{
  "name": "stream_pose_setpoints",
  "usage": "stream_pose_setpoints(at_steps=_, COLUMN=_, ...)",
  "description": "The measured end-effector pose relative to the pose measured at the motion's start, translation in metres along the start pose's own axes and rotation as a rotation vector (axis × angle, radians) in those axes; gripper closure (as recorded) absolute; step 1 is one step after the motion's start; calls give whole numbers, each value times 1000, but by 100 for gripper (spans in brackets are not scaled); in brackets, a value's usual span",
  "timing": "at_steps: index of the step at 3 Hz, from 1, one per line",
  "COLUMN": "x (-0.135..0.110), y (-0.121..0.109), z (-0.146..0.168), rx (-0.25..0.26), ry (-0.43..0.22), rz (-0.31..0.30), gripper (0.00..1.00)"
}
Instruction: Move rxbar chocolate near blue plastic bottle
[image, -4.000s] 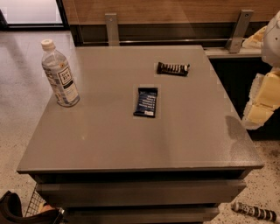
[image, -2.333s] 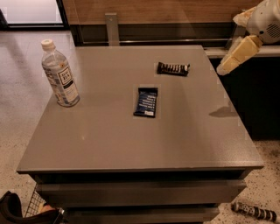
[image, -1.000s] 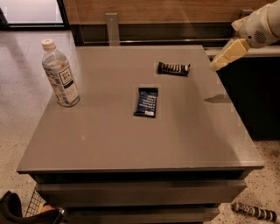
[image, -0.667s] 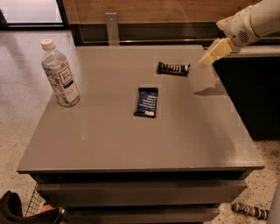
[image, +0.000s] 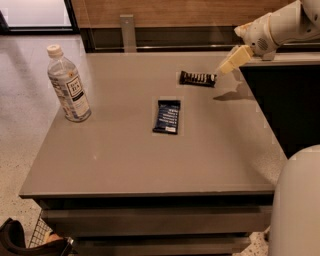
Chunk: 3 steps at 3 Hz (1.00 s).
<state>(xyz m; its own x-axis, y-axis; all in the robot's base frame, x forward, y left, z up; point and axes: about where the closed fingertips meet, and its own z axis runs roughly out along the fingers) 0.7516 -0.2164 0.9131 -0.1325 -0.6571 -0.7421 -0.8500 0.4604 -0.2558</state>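
Note:
The rxbar chocolate (image: 198, 78) is a slim dark bar with white lettering, lying flat near the far edge of the grey table (image: 130, 160). The blue plastic bottle (image: 68, 85), clear with a white cap and white label, stands upright at the table's left side. My gripper (image: 225, 66) hangs from the white arm coming in from the upper right, just right of and slightly above the bar's right end, not touching it.
A wider dark blue wrapped bar (image: 167, 116) lies in the middle of the table between bottle and rxbar. A dark counter (image: 285, 95) stands to the right of the table. A white robot part (image: 297, 205) fills the lower right corner. A wooden wall panel runs behind.
My arm has swung from the right side, up and then leftward and down, bringing the gripper close to the rxbar's right end. The bars and bottle have not moved.

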Motion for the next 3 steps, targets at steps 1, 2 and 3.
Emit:
stream_pose_setpoints(at_steps=1, x=13, y=1, z=34, rx=-56, ry=-1, rz=34, gripper=0)
stream_pose_setpoints(at_steps=2, x=24, y=13, z=81, rx=-143, ry=1, rz=76, gripper=0)
stream_pose_setpoints(at_steps=3, x=24, y=13, z=82, rx=-144, ry=1, rz=76, gripper=0)
